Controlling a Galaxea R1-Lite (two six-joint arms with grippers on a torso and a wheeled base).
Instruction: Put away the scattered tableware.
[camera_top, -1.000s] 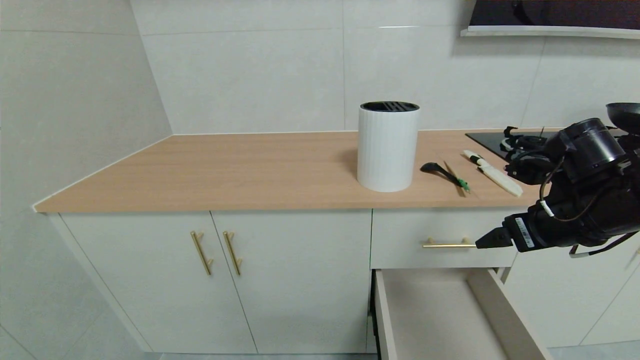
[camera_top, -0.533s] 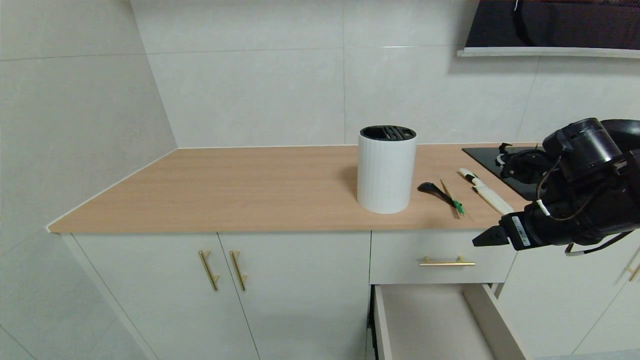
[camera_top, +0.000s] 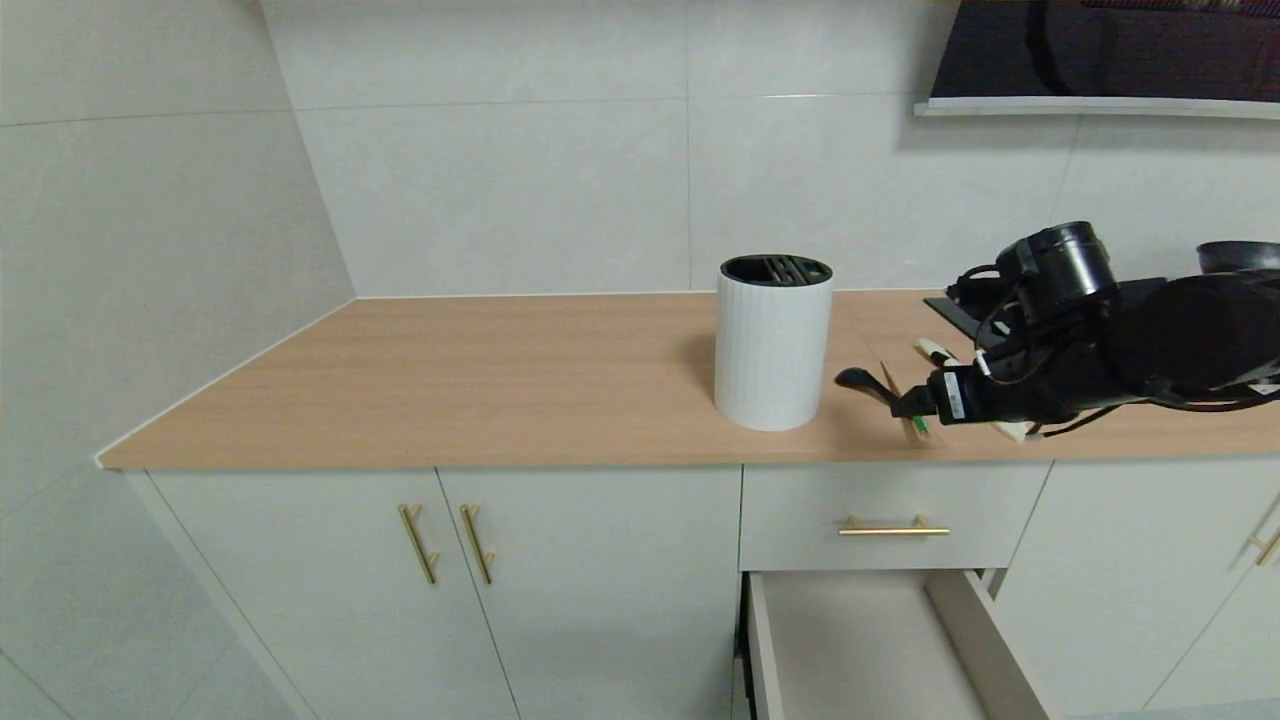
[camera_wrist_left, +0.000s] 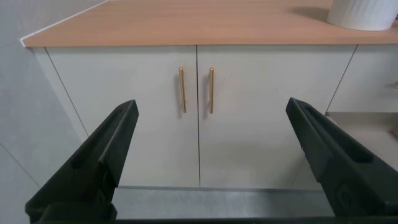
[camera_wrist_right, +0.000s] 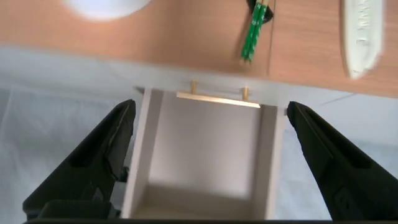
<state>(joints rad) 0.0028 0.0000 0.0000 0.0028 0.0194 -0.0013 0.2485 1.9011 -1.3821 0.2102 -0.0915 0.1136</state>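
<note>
Running along the tiled wall, the wooden countertop (camera_top: 500, 380) carries all the scattered tableware bunched at its right end, close to the front edge, which puts every piece within the right arm's reach. Below that spot the lower drawer (camera_top: 965, 620) stands pulled out and bare inside, probably opened as one place to stow things. The shallower drawer above it is shut. The white ribbed holder (camera_top: 772, 345) stands upright just left of the utensils, its slotted black top facing up and nothing in it. It looks like the natural home for long-handled pieces. The right gripper (camera_top: 903, 404) hangs low in front of the counter, over the open drawer and short of the utensils. Its fingers are spread wide with nothing between them, a pose that suits coming down on one piece. The left gripper (camera_wrist_left: 211, 155) sits well away from the work, below counter height and facing the cabinet doors (camera_wrist_left: 186, 124), likewise spread apart and empty, so it appears to be parked out of the way. The white knife (camera_wrist_right: 362, 31) lies flat farthest right. The chopsticks (camera_wrist_right: 254, 34), paired and marked with a green band, lie between it and the black spoon (camera_top: 855, 378), which rests nearest the holder. The chopsticks seem the likeliest first pick, since the gripper is nearest them.
</note>
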